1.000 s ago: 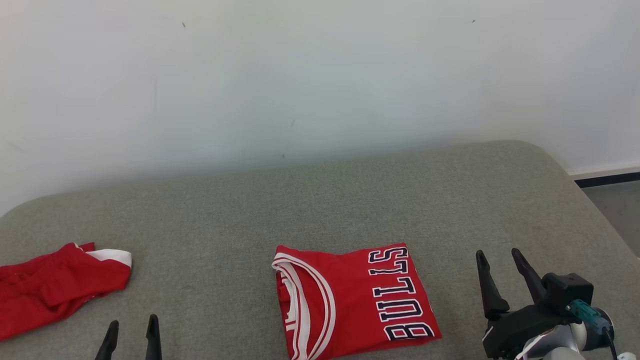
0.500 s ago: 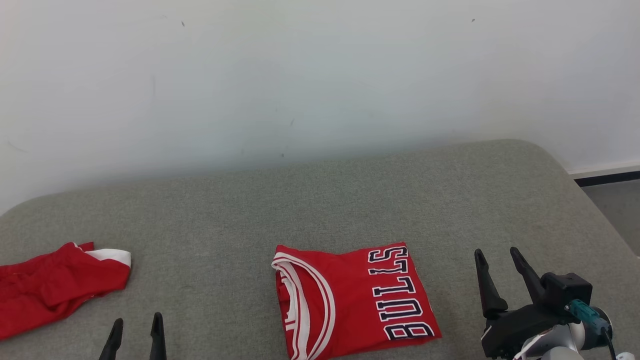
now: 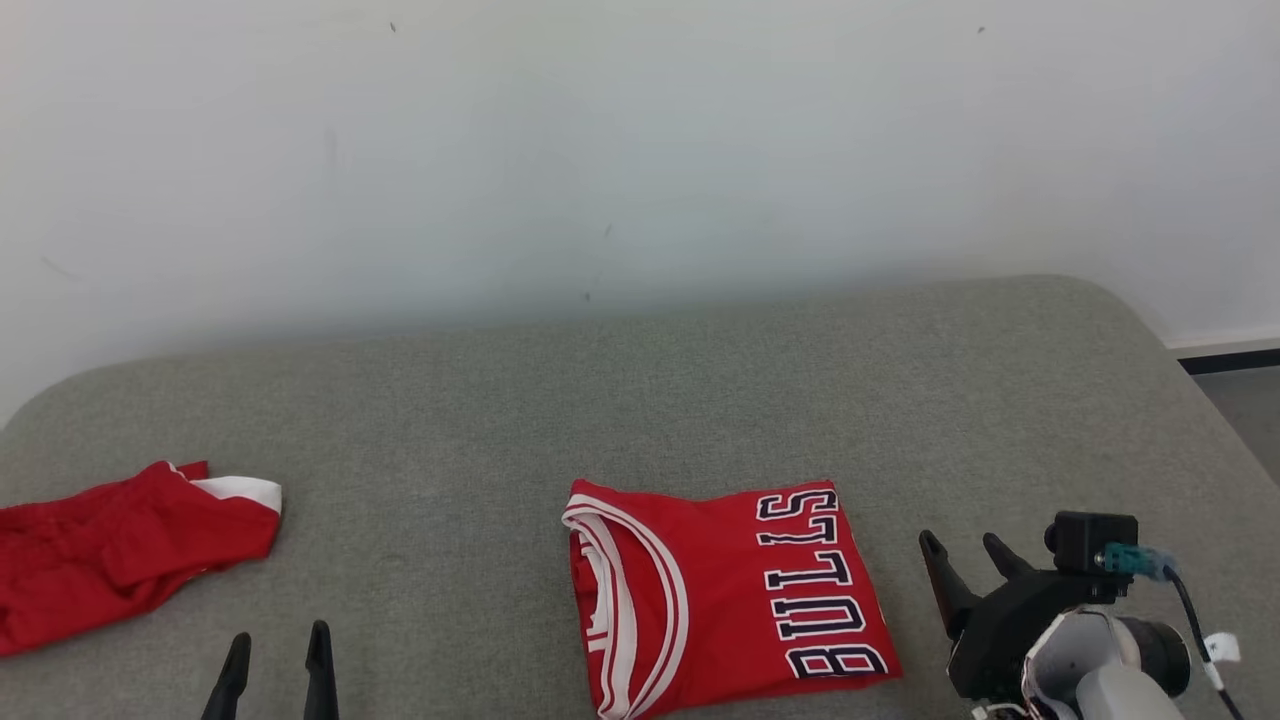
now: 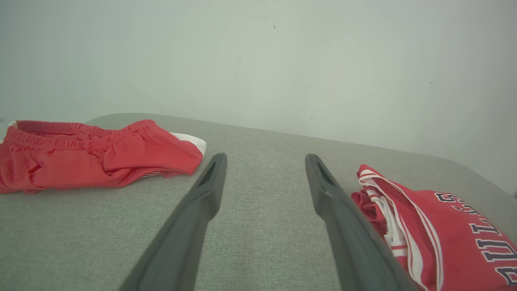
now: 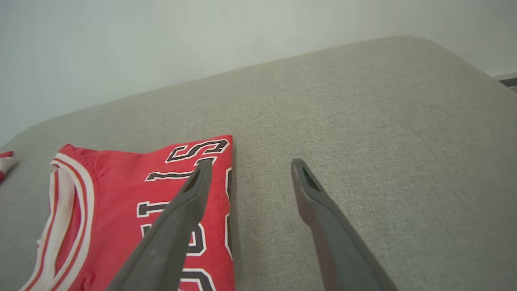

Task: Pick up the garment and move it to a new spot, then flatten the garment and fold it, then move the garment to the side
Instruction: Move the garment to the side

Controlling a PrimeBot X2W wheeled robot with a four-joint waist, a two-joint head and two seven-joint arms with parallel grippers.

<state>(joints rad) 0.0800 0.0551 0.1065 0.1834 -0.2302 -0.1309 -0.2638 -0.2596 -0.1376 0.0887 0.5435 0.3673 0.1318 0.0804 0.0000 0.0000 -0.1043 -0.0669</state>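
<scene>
Lying folded square at the near middle of the grey cushion [image 3: 700, 400], the jersey [image 3: 725, 590] seems already flattened and folded; probably only the move aside remains. The left gripper [image 3: 280, 634] and right gripper [image 3: 961, 541] flank it, both open and empty.

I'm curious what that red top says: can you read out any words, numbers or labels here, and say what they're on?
"BULLS": dark letters edged in white, on the folded red jersey, running sideways in the head view.
Red shorts: no writing visible.
Small white tag at the head view's lower right: too small to read.
</scene>
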